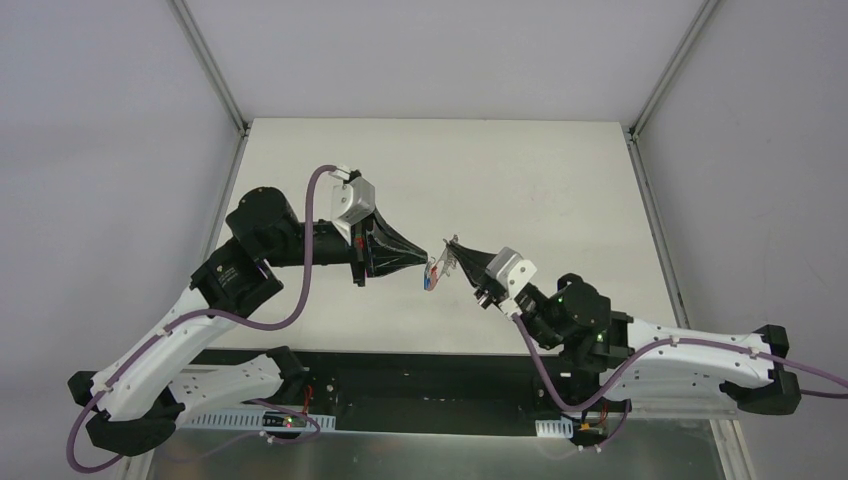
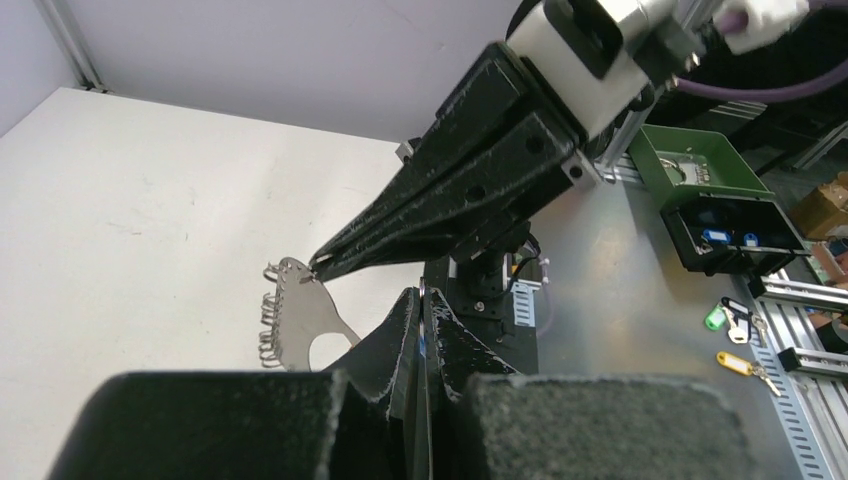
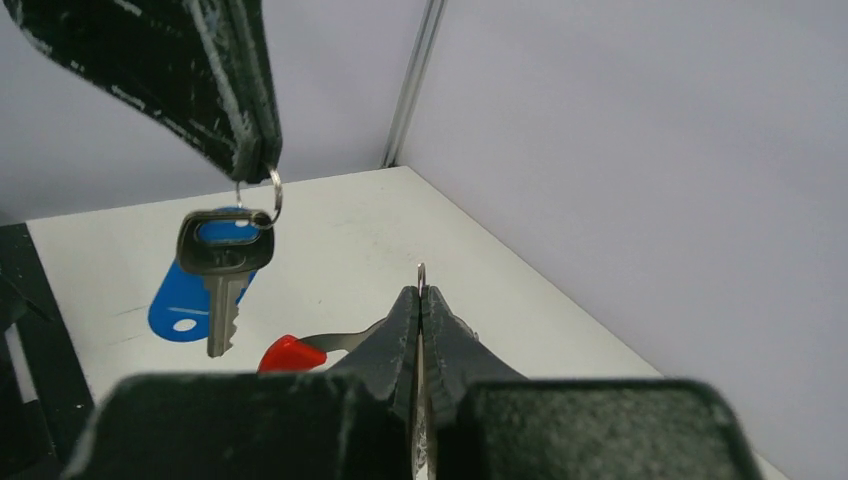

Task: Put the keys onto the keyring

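Above the middle of the table my two grippers meet tip to tip. My left gripper [image 1: 428, 263] is shut on the small split ring of the keys [image 3: 224, 262]: a dark metal key hangs from it with its blue oblong tag [image 3: 185, 298] behind. My right gripper [image 3: 421, 292] is shut on the keyring, and one thin wire ring [image 3: 421, 276] pokes out above its tips. In the left wrist view the keyring [image 2: 298, 318] shows as a curved strip with several wire rings along its edge. Its red end [image 3: 289, 353] shows beside my right fingers. A short gap separates the keys and the keyring.
The white table [image 1: 520, 180] lies below, walled by grey panels. On the metal bench behind the arms stand a green bin [image 2: 692, 170] and a black bin [image 2: 735, 235]. Spare keys with a green tag [image 2: 714, 318] and a yellow tag [image 2: 735, 363] lie there too.
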Available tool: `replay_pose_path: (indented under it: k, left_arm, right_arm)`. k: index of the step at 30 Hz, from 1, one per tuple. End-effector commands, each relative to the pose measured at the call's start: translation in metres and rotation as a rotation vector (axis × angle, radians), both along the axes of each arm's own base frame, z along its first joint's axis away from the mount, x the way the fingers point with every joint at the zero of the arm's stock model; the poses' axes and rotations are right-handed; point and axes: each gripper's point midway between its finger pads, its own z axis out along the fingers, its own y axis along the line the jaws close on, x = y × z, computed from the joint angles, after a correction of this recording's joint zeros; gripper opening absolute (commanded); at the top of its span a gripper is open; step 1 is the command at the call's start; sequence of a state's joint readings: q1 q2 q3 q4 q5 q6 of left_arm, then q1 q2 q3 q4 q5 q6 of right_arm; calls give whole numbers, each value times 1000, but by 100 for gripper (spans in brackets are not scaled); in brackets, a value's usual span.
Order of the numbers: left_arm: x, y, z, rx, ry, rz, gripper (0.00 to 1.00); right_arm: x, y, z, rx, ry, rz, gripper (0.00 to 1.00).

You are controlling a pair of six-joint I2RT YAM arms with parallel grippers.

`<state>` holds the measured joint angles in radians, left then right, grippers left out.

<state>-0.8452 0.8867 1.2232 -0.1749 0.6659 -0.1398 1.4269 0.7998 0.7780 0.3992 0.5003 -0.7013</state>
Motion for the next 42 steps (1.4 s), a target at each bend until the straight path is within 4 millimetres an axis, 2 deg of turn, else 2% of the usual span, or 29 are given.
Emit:
replay_pose_path:
  k: [1, 12, 20, 27, 31, 33, 34, 36, 42]
  left_arm:
    - [1, 3, 18, -35, -55, 19, 0]
    - [2, 3, 12, -17, -66, 22, 0]
    - [4, 2, 10, -12, -65, 28, 0]
    - [5, 1, 7, -4, -62, 31, 0]
    - [8, 2, 5, 2, -66, 50, 0]
    - [12, 3, 0, 12, -62, 68, 0]
    - [14, 2, -2, 18, -57, 75, 0]
    - [18, 2, -8, 32, -51, 92, 0]
    - [46, -7, -41, 110, 14, 189, 0]
  right_arm:
    - [-6, -8, 37, 114, -160, 0, 0]
    - [-23, -6, 25, 74, -374, 57, 0]
    - [-33, -6, 25, 57, -463, 84, 0]
    - [-35, -6, 27, 59, -465, 89, 0]
    - [-32, -11, 30, 73, -406, 81, 0]
    - [-29, -15, 28, 71, -330, 85, 0]
    - [-28, -20, 34, 83, -306, 79, 0]
    - [-27, -24, 29, 56, -208, 94, 0]
    - [-29, -48, 30, 17, 48, 113, 0]
